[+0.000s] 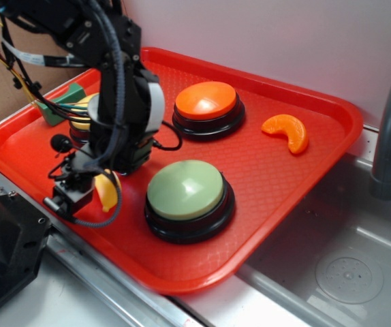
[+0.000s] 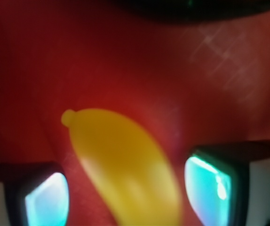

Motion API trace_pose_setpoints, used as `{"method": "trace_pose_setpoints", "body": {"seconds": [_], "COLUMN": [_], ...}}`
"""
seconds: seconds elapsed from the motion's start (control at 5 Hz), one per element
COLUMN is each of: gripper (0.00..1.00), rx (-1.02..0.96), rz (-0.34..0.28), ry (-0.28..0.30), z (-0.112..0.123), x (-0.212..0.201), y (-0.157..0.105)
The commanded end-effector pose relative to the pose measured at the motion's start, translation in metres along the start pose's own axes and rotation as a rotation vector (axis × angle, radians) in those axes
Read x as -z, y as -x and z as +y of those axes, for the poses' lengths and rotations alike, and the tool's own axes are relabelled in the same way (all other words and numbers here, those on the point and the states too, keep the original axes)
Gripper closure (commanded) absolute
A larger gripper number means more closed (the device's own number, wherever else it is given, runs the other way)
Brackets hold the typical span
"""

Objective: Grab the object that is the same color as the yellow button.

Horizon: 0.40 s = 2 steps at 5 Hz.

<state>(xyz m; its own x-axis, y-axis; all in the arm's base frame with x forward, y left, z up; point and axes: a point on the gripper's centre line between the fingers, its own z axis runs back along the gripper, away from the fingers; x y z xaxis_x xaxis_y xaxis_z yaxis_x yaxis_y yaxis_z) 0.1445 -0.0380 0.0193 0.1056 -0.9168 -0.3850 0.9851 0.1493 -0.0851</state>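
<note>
Yellow, glossy plastic marks the toy banana point(image 2: 125, 169), the object that matches the pale top of the yellow button point(image 1: 81, 112), which is mostly hidden behind the arm at the back left of the red tray point(image 1: 304, 177). The banana lies on the tray floor near its front left edge, just beside the green button point(image 1: 185, 189) and directly under the gripper point(image 1: 90, 194).

In the wrist view the two fingertips point(image 2: 45, 202) stand apart, one on each side of the banana, with red tray visible between each pad and the fruit. The jaws are open and not yet touching it, as far as the blurred picture allows.

The banana looks like a small hollow or light moulded piece: stiff, not fragile, and probably slippery because of its shine and rounded, curved body. A squeeze near either tapered end would likely let it squirt out or pivot. The better hold seems to be across the thick middle, where the sides are closest to parallel, with the pads low enough to catch the widest part. It lies at a slant between the pads, so closing may turn it a little before it seats.

The orange button point(image 1: 206, 101) and the orange segment toy point(image 1: 287, 131) sit well apart from the gripper.
</note>
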Motion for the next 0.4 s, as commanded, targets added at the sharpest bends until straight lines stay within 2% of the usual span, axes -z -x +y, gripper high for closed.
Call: {"method": "trace_pose_setpoints", "body": {"seconds": [0.0,0.2], "gripper": [1.0,1.0], "rx": [-0.125,-0.207], "rz": [-0.046,-0.109], "ry": [-0.014,-0.039], "z": [0.0052,0.0099], "x": [-0.0026,-0.0104], "y": [0.0197,0.0271]}}
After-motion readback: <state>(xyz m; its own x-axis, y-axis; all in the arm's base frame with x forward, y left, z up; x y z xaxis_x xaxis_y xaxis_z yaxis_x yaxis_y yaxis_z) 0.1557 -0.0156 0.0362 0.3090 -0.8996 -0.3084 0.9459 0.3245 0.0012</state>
